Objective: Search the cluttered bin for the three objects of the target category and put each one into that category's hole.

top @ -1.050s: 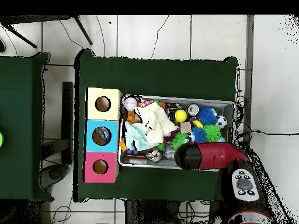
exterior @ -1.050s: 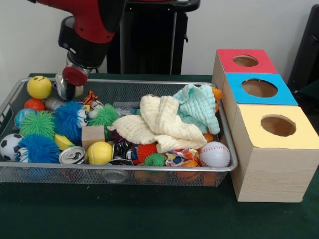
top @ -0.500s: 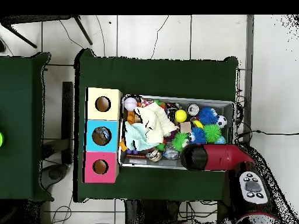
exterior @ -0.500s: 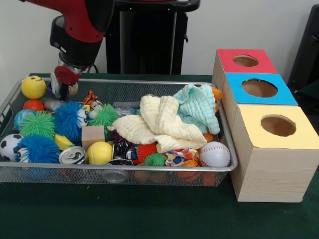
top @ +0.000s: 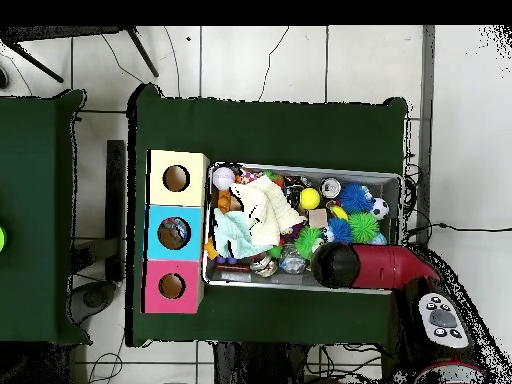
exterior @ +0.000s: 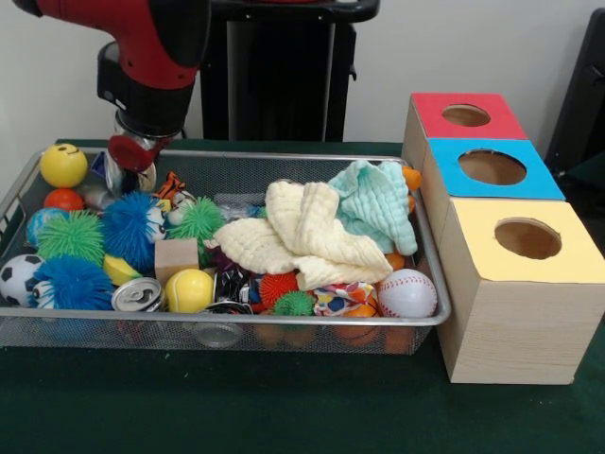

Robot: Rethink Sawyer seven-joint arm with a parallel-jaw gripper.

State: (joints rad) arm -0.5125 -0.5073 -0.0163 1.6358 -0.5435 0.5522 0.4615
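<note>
The green desk (exterior: 284,416) carried a wire mesh bin (exterior: 284,326) heaped with toys, and to its right stood three boxes (exterior: 510,236) topped red, blue and yellow, each with a round hole. The search step was judged to be in hand, with nothing yet seen going into a hole. The red and black arm (exterior: 151,47) was set over the bin's far left corner, its gripper (exterior: 128,165) low among the clutter beside a yellow smiley ball (exterior: 63,165). Something rounded and shiny was seen at the tip, but how far the fingers stood open, and whether anything was held, could not be told. Next, a move rightward within the bin would be called for.
</note>
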